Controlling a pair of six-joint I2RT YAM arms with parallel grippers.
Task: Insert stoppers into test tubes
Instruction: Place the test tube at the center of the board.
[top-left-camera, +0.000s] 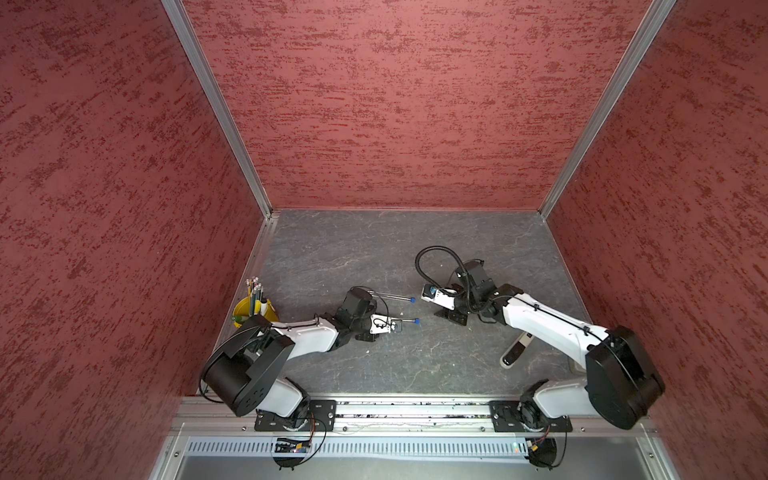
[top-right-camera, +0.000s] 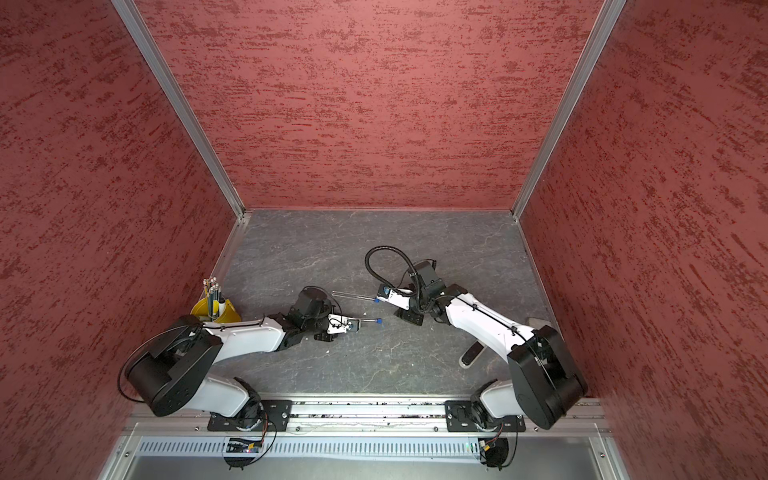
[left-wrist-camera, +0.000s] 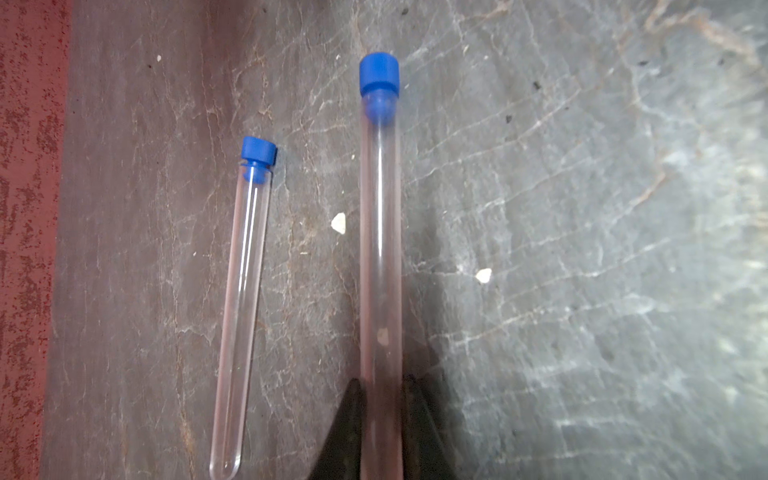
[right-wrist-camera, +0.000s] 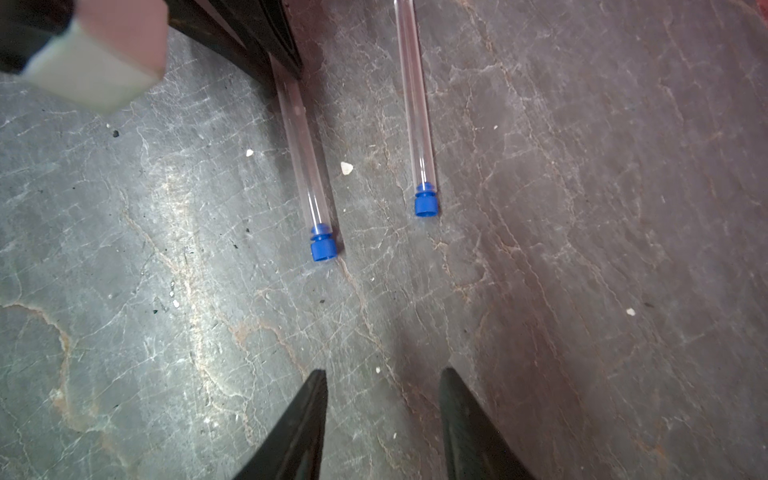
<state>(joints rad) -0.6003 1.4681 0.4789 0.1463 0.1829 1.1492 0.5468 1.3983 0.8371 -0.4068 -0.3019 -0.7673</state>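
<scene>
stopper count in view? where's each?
2. One stopper plugs the test tube clamped in the left gripper; the other stopper plugs the loose tube lying beside it on the table. None seen elsewhere.

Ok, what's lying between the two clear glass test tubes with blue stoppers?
A small white chip on the grey stone-look tabletop, between the clear glass tube in the left gripper and the loose clear glass tube; seen in both wrist views.

2 test tubes (left-wrist-camera: 243, 291) (left-wrist-camera: 380, 249), 2 blue stoppers (left-wrist-camera: 258, 149) (left-wrist-camera: 379, 70), 2 claws (left-wrist-camera: 381, 380) (right-wrist-camera: 383, 370), 1 yellow cup (top-left-camera: 243, 309) w/ pencils (top-left-camera: 254, 289) (qty unclear), 1 blk/wht remote-like device (top-left-camera: 515, 352).
</scene>
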